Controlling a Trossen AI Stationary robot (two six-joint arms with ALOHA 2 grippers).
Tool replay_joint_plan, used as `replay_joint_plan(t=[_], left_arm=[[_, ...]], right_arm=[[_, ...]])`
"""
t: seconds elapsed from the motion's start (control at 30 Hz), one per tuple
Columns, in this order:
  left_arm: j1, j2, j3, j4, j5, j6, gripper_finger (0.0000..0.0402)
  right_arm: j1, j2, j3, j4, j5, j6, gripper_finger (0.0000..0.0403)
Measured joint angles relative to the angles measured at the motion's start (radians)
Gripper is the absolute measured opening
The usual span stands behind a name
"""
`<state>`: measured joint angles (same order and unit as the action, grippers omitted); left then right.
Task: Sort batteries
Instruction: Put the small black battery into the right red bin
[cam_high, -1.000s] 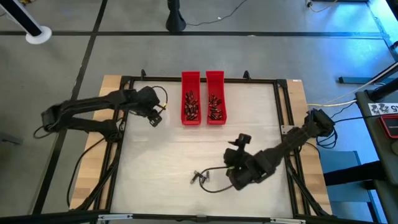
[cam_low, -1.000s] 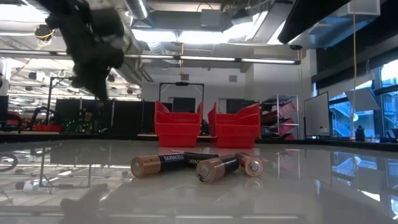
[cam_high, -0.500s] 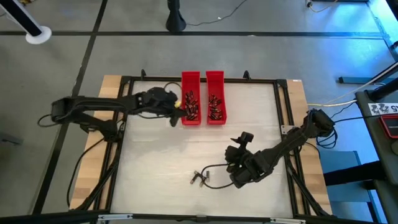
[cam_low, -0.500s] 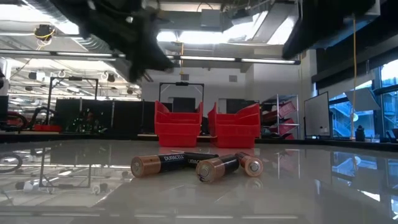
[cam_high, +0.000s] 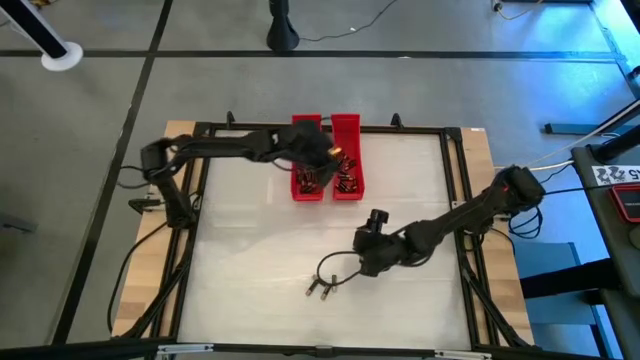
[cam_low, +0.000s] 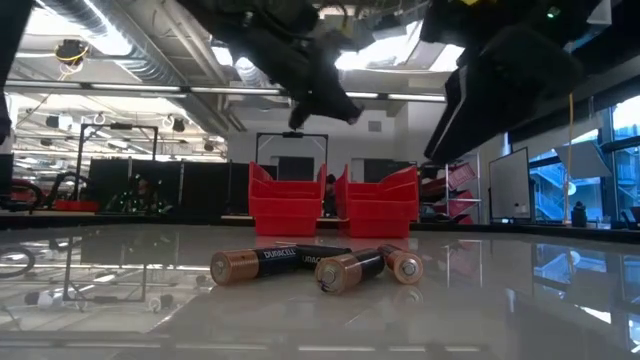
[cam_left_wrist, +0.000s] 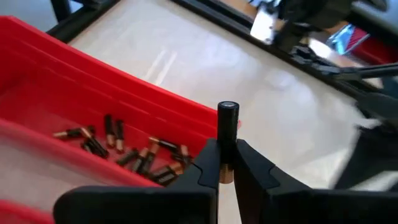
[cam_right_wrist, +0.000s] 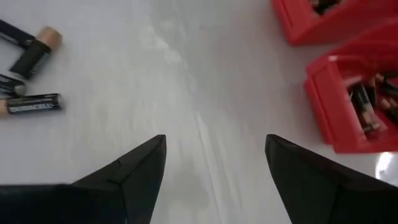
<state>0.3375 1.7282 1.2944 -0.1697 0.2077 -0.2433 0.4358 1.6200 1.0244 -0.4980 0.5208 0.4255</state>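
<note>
- The left pincer (cam_high: 322, 152) reaches across from the left of the overhead frame and hangs over the two red trays (cam_high: 307, 186) at the top centre of the bench (cam_high: 250, 250).
- Its fingers are pinched on a single battery (cam_left_wrist: 227, 134), held upright with its dark end poking up above the fingertips; red tray wall shows right behind it.
- Below that held cell, a scatter of small batteries (cam_left_wrist: 134, 155) lies in one tray compartment, pointing every which way.
- Both trays carry dark clusters of cells in the overhead frame, towards their lower ends.
- The right pincer (cam_high: 372, 250) sits in the lower centre of the overhead frame, above the bare bench, with its two dark fingers (cam_right_wrist: 134, 168) spread wide and nothing between them.
- A few loose batteries (cam_low: 315, 265) lie on the bench in the lower middle of the level view, touching one another, coppery ends facing the camera; from the right wrist they show in the upper left corner.
</note>
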Motion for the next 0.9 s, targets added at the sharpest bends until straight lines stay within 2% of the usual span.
replay_joint_plan(t=[0.33, 0.57, 0.9], left_arm=[[0.065, 0.210, 0.193, -0.071, 0.024, 0.014, 0.0012], [0.077, 0.258, 0.217, -0.117, 0.025, 0.012, 0.0014], [0.063, 0.259, 0.217, -0.122, 0.025, -0.007, 0.0136]], right_arm=[[0.002, -0.224, -0.207, 0.228, 0.010, -0.056, 0.0275], [0.002, -0.260, -0.250, 0.270, 0.012, -0.058, 0.0275], [0.002, -0.260, -0.250, 0.292, 0.016, -0.067, 0.0275]])
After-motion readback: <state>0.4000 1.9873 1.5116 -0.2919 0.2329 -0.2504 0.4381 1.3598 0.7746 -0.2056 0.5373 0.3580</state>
